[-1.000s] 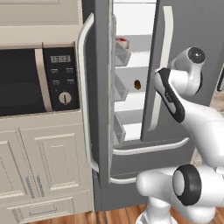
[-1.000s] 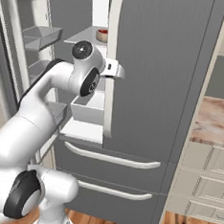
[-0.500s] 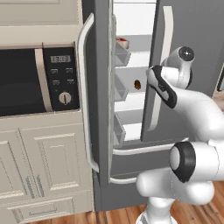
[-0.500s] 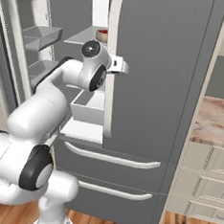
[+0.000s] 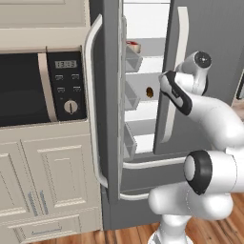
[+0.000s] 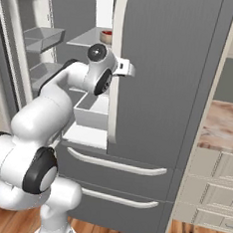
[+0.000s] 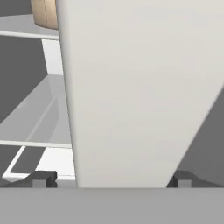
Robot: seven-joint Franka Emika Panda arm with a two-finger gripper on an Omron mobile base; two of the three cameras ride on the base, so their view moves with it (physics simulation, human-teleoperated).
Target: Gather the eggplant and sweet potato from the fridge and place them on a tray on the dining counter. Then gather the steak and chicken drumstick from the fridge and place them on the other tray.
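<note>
The fridge (image 6: 167,68) stands with its left door (image 5: 108,95) swung open and its right door shut. My gripper (image 6: 123,68) is at the right door's pale bar handle (image 6: 113,103), open, with the handle (image 7: 131,87) between its fingertips (image 7: 41,178). The steak (image 5: 133,46), red on top, sits on an upper shelf and is also seen as the steak (image 6: 106,36) just above my arm. A small brown lump (image 5: 149,92) lies on the shelf below; I cannot tell which food it is. The dining counter (image 6: 222,130) of marbled stone lies at the right. The eggplant and trays are out of view.
A cream cabinet with a built-in microwave (image 5: 28,90) stands left of the open door. Door bins (image 6: 43,34) line the open door's inside. A white drawer (image 6: 91,109) sits low in the fridge, above two freezer drawer handles (image 6: 112,163).
My arm has folded up closer to the fridge, and the hand has shifted slightly right onto the right door's handle. The gripper has stayed open.
</note>
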